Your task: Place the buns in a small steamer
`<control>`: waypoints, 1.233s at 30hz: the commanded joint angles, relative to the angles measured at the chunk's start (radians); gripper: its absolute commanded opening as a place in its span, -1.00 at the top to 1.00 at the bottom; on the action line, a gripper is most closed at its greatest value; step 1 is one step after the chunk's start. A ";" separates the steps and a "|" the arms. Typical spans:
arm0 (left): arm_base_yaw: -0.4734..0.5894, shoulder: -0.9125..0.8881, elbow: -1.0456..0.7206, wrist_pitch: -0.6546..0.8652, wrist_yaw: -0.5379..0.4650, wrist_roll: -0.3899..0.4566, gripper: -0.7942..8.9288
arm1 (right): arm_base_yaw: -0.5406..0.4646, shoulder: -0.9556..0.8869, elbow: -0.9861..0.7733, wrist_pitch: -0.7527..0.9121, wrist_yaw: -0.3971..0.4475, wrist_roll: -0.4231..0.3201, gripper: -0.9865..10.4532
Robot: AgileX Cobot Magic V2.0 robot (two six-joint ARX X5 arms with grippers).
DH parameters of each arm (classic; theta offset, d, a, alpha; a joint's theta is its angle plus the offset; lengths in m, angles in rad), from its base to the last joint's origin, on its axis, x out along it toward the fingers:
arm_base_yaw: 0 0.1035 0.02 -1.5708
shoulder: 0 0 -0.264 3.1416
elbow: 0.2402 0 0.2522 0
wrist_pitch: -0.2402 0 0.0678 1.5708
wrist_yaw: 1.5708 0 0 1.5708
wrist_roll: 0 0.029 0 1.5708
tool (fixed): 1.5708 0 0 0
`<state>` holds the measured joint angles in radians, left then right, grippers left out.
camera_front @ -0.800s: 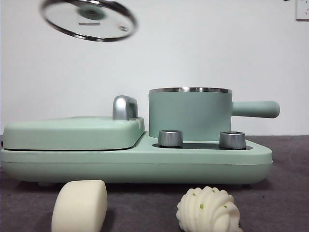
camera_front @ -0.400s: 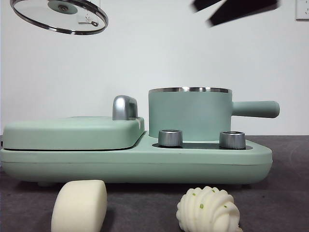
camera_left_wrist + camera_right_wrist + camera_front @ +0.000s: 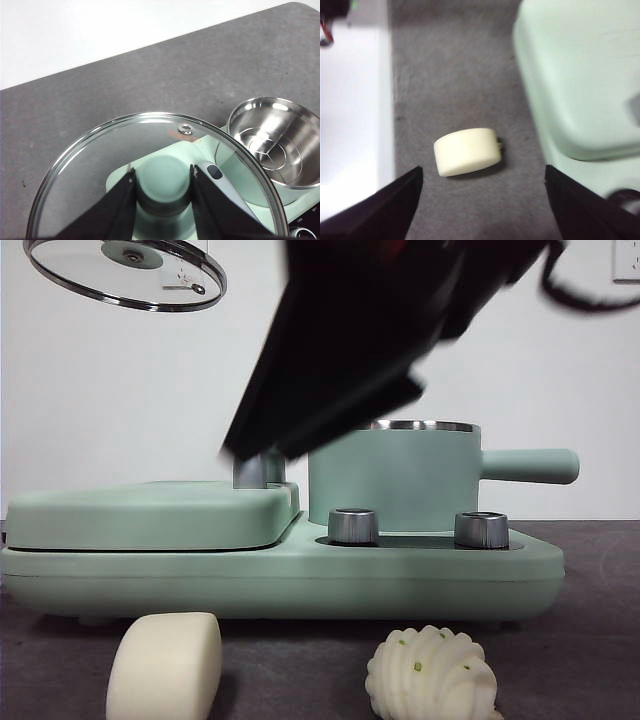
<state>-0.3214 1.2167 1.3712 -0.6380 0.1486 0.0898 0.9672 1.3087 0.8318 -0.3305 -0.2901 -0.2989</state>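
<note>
The smooth loaf-shaped bun (image 3: pixel 165 665) lies on the grey table in front of the appliance, at the left. The ridged bun with green flecks (image 3: pixel 430 675) lies to its right. Behind them the small steamer (image 3: pixel 395 480) stands uncovered on the base, and its steel inside (image 3: pixel 277 142) holds nothing. My left gripper (image 3: pixel 162 172) is shut on the green knob of the glass lid (image 3: pixel 150 165) and holds the lid (image 3: pixel 125 275) high at the upper left. My right gripper (image 3: pixel 482 172) is open above the smooth bun (image 3: pixel 467 151). Its arm (image 3: pixel 350 340) shows large, dark and blurred.
A flat mint-green griddle cover (image 3: pixel 150 510) with a steel handle (image 3: pixel 258 468) fills the left half of the base. Two steel knobs (image 3: pixel 353 525) (image 3: pixel 481 529) face forward. The steamer's handle (image 3: pixel 530 465) sticks out to the right. A white wall stands behind.
The lid rose up and to the left, then stayed put. The right arm swept in from the upper right, down and left across the steamer.
</note>
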 commanded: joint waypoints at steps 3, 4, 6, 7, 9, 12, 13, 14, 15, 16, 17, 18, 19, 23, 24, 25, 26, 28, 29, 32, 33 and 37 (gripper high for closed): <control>-0.003 0.002 0.019 0.023 0.002 0.013 0.82 | 0.069 0.124 0.018 0.077 0.018 -0.008 0.09; -0.003 0.002 0.019 0.023 0.002 0.013 0.82 | 0.079 0.143 0.018 0.091 0.031 -0.008 0.09; -0.003 0.002 0.019 0.023 0.002 0.013 0.82 | 0.100 0.188 0.018 0.116 0.064 -0.008 0.08; -0.003 0.002 0.019 0.023 0.002 0.013 0.82 | 0.106 0.204 0.019 0.121 0.074 -0.008 0.08; -0.003 0.002 0.019 0.023 0.002 0.013 0.82 | 0.116 0.241 0.019 0.130 0.083 -0.008 0.08; -0.003 0.002 0.019 0.023 0.002 0.014 0.82 | 0.123 0.282 0.019 0.144 0.086 -0.004 0.08; -0.003 0.002 0.019 0.024 0.002 0.014 0.82 | 0.125 0.291 0.019 0.151 0.087 -0.003 0.08; -0.003 0.002 0.019 0.024 0.002 0.014 0.82 | 0.127 0.303 0.019 0.161 0.092 0.001 0.08; -0.003 0.002 0.019 0.024 0.002 0.014 0.82 | 0.129 0.314 0.019 0.171 0.107 0.008 0.11; -0.003 0.002 0.019 0.024 0.002 0.014 0.82 | 0.130 0.320 0.019 0.175 0.117 0.012 0.16; -0.003 0.002 0.019 0.024 0.002 0.014 0.82 | 0.130 0.321 0.019 0.174 0.126 0.012 0.26; -0.003 0.002 0.019 0.024 0.002 0.014 0.82 | 0.130 0.321 0.019 0.174 0.138 0.015 0.35; -0.003 0.002 0.019 0.024 0.002 0.014 0.82 | 0.132 0.320 0.020 0.174 0.140 0.027 0.41; -0.003 0.002 0.019 0.024 0.002 0.016 0.82 | 0.121 0.267 0.038 0.119 0.138 0.103 0.42; -0.003 0.002 0.019 0.024 0.002 0.016 0.82 | 0.115 0.242 0.050 0.089 0.138 0.116 0.42; -0.003 0.002 0.019 0.024 0.002 0.016 0.82 | 0.109 0.215 0.064 0.056 0.139 0.128 0.42; -0.003 0.002 0.019 0.024 0.002 0.018 0.82 | 0.102 0.188 0.077 0.026 0.139 0.139 0.42; -0.003 0.002 0.019 0.024 0.002 0.022 0.82 | 0.080 0.121 0.115 -0.051 0.149 0.167 0.42; -0.003 0.002 0.019 0.023 0.002 0.022 0.82 | 0.069 0.094 0.136 -0.089 0.161 0.186 0.42; -0.003 0.002 0.019 0.017 0.002 0.022 0.82 | 0.015 0.015 0.231 -0.235 0.224 0.252 0.42; -0.003 0.002 0.019 0.014 0.002 0.022 0.82 | -0.006 -0.001 0.265 -0.280 0.243 0.269 0.42; -0.003 0.002 0.019 0.003 0.002 0.022 0.82 | -0.123 -0.016 0.426 -0.441 0.269 0.304 0.41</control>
<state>-0.3214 1.2167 1.3712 -0.6598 0.1482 0.0944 0.8558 1.2758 1.2179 -0.7506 -0.0254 -0.0364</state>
